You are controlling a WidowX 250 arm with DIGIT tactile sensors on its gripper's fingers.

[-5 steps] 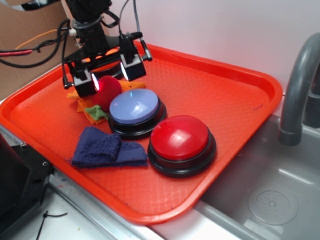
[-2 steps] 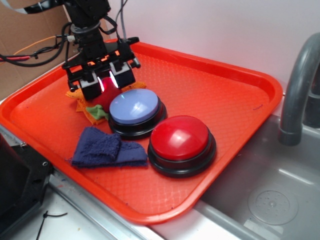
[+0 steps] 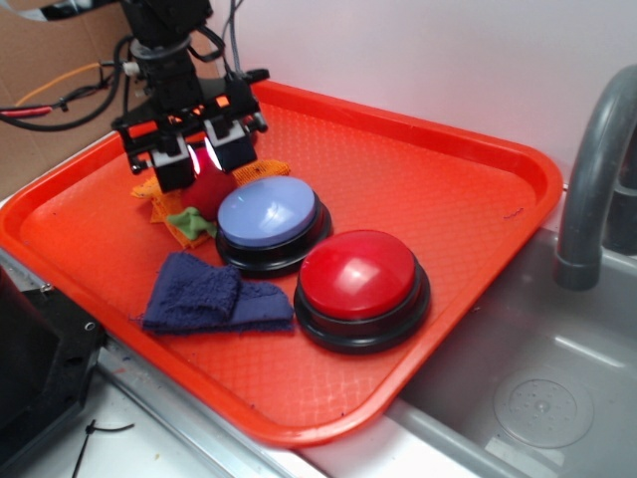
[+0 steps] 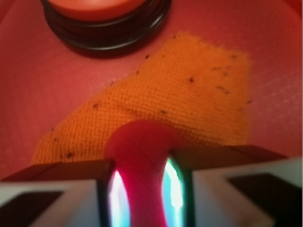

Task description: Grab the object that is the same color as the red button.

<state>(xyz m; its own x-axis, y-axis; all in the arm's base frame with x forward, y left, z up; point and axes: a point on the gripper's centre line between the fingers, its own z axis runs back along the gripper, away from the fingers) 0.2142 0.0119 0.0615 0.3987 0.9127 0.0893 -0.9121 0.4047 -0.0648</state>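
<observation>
The object, a small red plush fruit toy with a green leaf, sits at the tray's back left, just behind the pale blue button. My gripper is over it and shut on it. In the wrist view the toy is squeezed between my two lit pads, with the gripper closed round its middle. The red button, a glossy dome on a black base, stands nearer the tray's front, well apart from the gripper.
An orange cloth lies under the toy. The pale blue button is just right of it, and an orange-topped button lies beyond the cloth. A dark blue cloth lies in front. Orange tray rim; grey faucet and sink at right.
The jaws, wide apart a second ago on both sides of the red toy, have closed onto it. The gripper has shifted slightly left and back.
</observation>
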